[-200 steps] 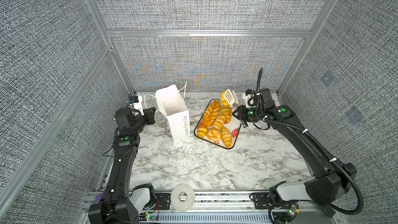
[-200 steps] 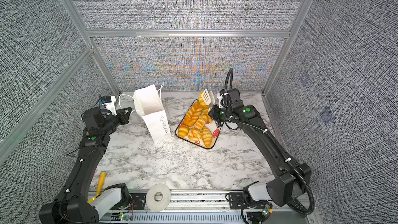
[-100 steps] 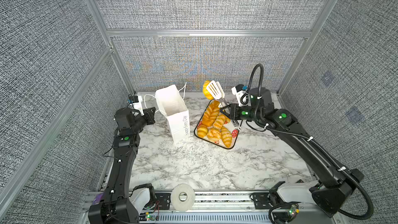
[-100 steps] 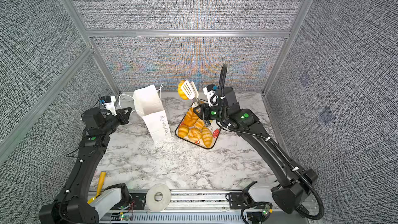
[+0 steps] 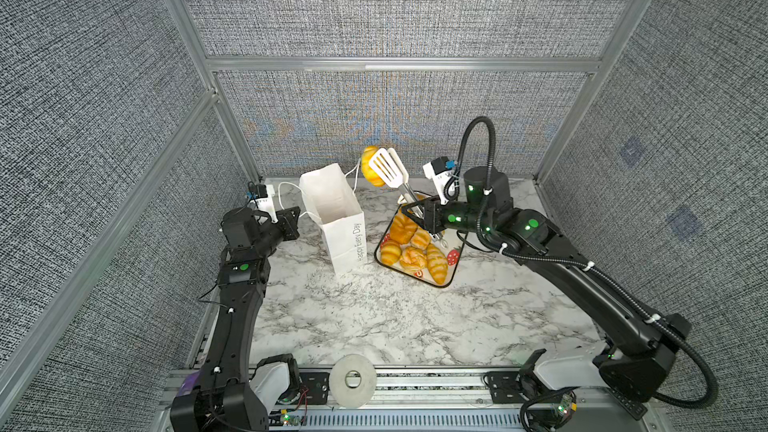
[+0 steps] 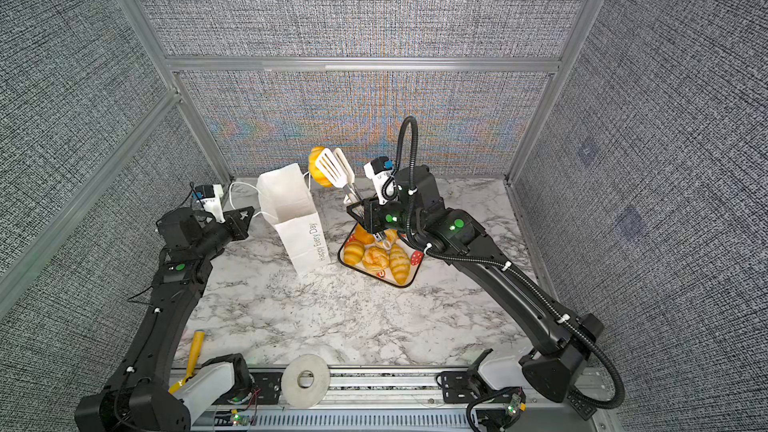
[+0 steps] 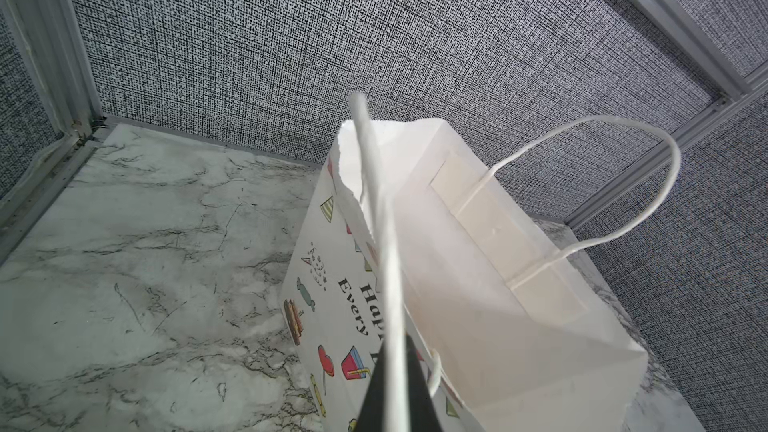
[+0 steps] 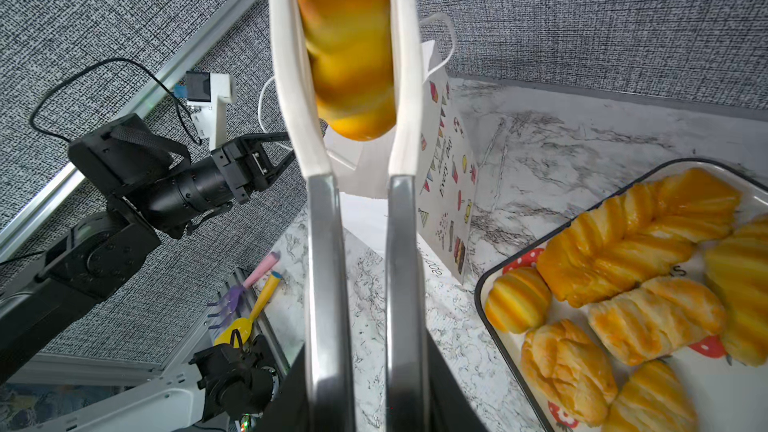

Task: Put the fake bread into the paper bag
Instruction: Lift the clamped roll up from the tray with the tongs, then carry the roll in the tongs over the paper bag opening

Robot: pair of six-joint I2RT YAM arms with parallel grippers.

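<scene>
- Right gripper: clamped round the metal arms of the tongs. The white slotted blades pinch one roll across its middle.
- The roll is held aloft at about 2 o'clock from the mouth of the paper bag in both top views. It is near the mouth but not over it.
- Left gripper: closed on one cord handle, at 9 o'clock of the bag. The bag stands upright with its mouth open.
- The rest of the fake bread lies on the tray, at 4 o'clock of the bag.
- Handling, judged: the toy pastry is probably light. Its glossy skin is likely slick against smooth blades, so a grip across the fat middle is safest. The bag is thin paper and looks easy to tip or crumple, so the handle hold should steady it.
- Count: one roll in the tongs and six pieces made out on the tray in the right wrist view, where the frame edge may cut off more. One bag with two cord handles, one tongs, one tray.
</scene>
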